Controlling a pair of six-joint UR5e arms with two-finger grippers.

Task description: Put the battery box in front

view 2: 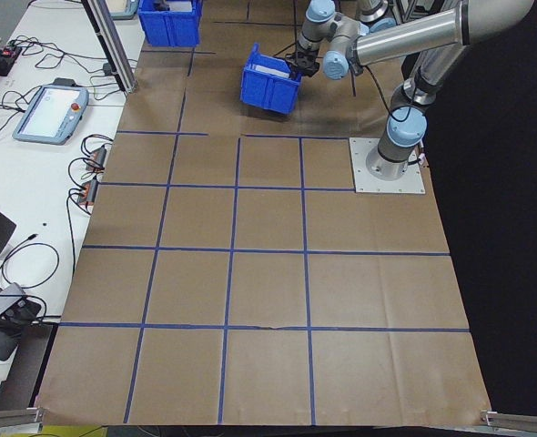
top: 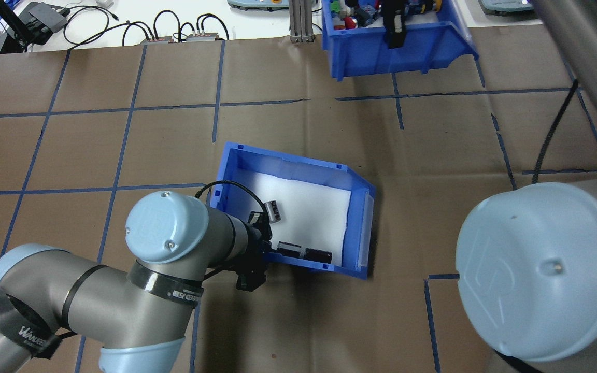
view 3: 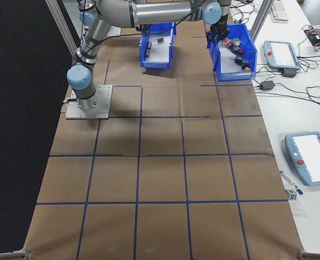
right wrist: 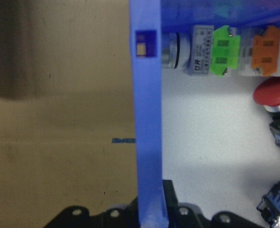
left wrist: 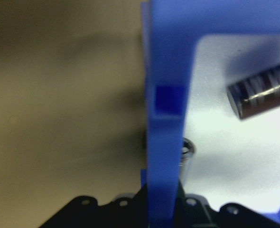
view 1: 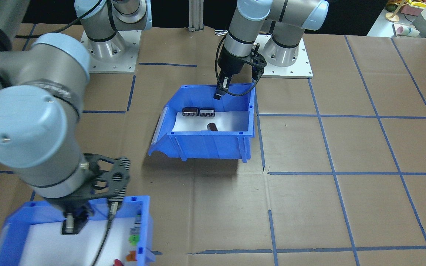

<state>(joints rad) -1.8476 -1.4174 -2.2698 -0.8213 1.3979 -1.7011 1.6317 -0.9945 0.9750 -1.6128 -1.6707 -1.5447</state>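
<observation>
The battery box [view 1: 213, 142] is a blue bin with a white foam liner, at mid-table, also seen from above [top: 298, 160]. Three dark cylinders [view 1: 190, 112] [view 1: 207, 112] [view 1: 212, 127] lie on the liner. My left gripper [view 1: 218, 94] [top: 265, 248] is shut on the box's rear wall [left wrist: 166, 71], with one finger [left wrist: 187, 152] inside beside a cylinder [left wrist: 260, 92]. The box looks tilted, with a dark shadow under it. My right gripper [view 1: 68, 225] is shut on the wall [right wrist: 147, 118] of the other blue bin [top: 381, 52].
The other blue bin [view 3: 233, 54] holds several coloured button switches, among them a green one [right wrist: 221, 50] and a red one [right wrist: 273, 92]. It is held up in the air near the table's far edge from the robot. Brown table cover with blue tape lines [view 1: 331, 173]. Cables and pendants lie beyond the edge [view 2: 50, 109].
</observation>
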